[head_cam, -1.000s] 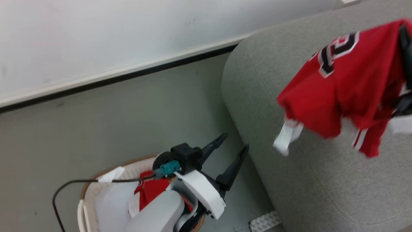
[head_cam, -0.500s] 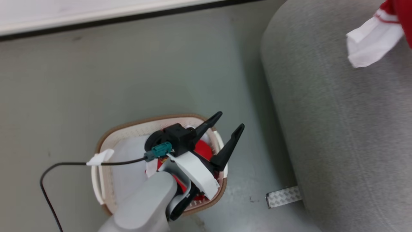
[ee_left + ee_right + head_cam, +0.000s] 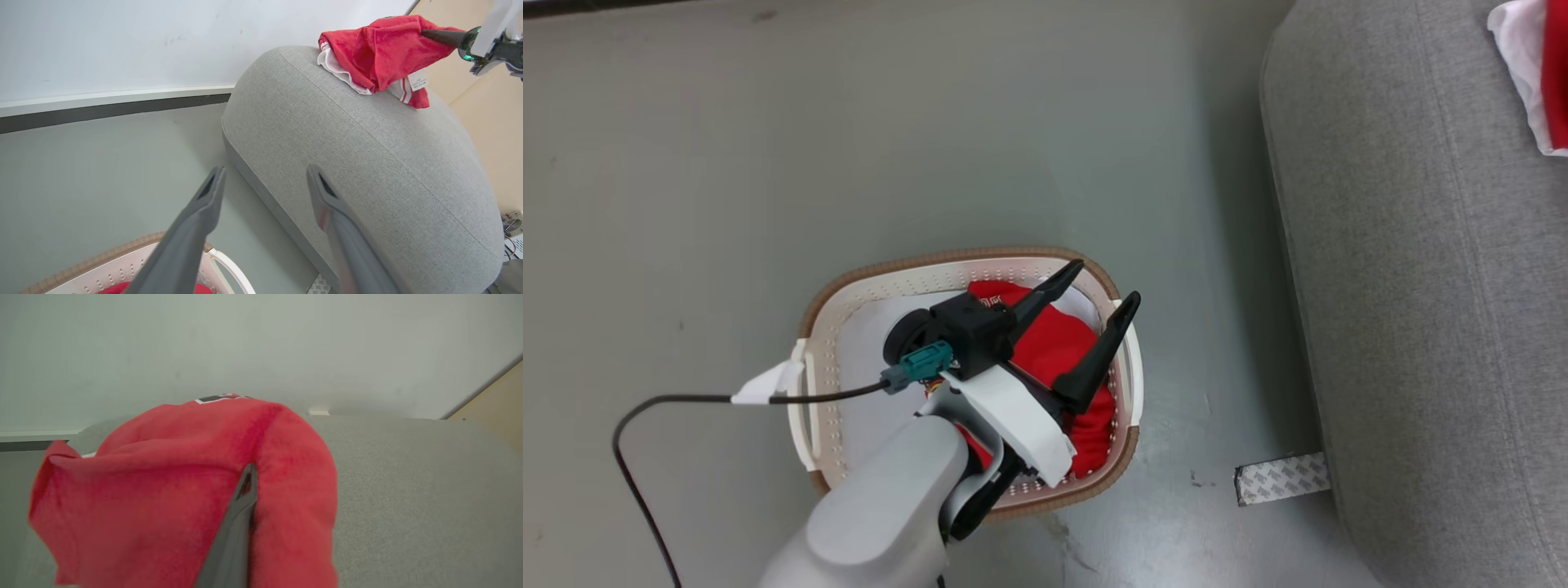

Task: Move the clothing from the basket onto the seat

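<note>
My right gripper [image 3: 248,477] is clamped shut on a bright red, white-trimmed jersey [image 3: 163,477], left gripper [image 3: 1106,282] spread wide and empty.
The jersey rests on top of the big grey woven-fabric seat [image 3: 1421,286]; the other red garment [image 3: 1054,343] lies in the cream perforated plastic basket [image 3: 849,286] on the floor, right under my left fingers.

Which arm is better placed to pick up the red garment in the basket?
Left. The left gripper hangs open right above the garment in the basket. The right gripper is shut on the jersey at the seat, so it is busy and far away.
</note>
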Controlling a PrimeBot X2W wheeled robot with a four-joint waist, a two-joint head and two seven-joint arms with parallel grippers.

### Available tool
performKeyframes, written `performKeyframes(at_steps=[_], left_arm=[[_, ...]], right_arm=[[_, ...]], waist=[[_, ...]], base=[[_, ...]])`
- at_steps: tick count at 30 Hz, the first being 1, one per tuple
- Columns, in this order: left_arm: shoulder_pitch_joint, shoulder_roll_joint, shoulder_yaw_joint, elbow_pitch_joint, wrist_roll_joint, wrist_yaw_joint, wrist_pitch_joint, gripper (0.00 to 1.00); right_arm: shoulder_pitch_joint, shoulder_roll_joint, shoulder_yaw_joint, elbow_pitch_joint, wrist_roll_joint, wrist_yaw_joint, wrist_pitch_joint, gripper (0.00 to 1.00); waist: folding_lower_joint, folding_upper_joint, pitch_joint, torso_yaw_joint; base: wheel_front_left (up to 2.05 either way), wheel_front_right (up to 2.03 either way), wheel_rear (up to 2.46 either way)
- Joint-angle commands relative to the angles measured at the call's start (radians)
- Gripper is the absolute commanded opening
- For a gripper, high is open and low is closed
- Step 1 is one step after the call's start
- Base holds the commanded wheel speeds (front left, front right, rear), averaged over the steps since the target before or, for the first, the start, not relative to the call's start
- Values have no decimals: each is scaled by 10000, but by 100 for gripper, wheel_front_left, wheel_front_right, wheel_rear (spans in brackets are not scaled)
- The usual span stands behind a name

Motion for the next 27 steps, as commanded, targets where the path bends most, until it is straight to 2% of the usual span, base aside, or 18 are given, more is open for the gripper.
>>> performKeyframes(at_steps=[1, 6, 7, 9, 10, 11, 19, 27], left_arm=[[-110, 80, 12, -33, 27, 18, -35, 100], [-176, 193, 33, -80, 30, 79, -31, 100], [-170, 206, 35, -80, 21, 90, -31, 100], [-158, 241, 39, -53, -5, 89, -31, 100], [-169, 261, 31, -37, -9, 88, -31, 100], [-176, 271, 29, -16, -24, 85, -29, 100], [263, 187, 142, 279, -278, 85, -125, 100], [1089, 105, 355, 532, -642, 118, -200, 100]], right_arm=[[125, 61, 63, 181, 168, -22, 144, 0], [213, 141, 260, 765, 590, -22, 731, 2], [201, 162, 262, 797, 716, -22, 763, 18], [187, 224, 345, 829, 815, -22, 713, 42], [194, 239, 406, 849, 854, -22, 727, 61], [216, 255, 475, 857, 905, -22, 822, 100], [861, 289, 1307, 587, 1451, -22, 1757, 100], [1806, -166, 2444, -122, 1673, -22, 2364, 100]], waist=[[-2, 0, 59, 33], [-2, 0, 209, 12], [-2, 0, 218, -5], [-2, 0, 180, -59], [-2, 0, 130, -89], [-2, 0, 56, -119], [-2, 0, -1224, -342], [-2, 0, -2918, -512]], base=[[0, 0, 0], [0, 0, 0], [0, 0, 0], [0, 0, 0], [0, 0, 0], [0, 0, 0], [0, 0, 0], [0, 0, 0]])
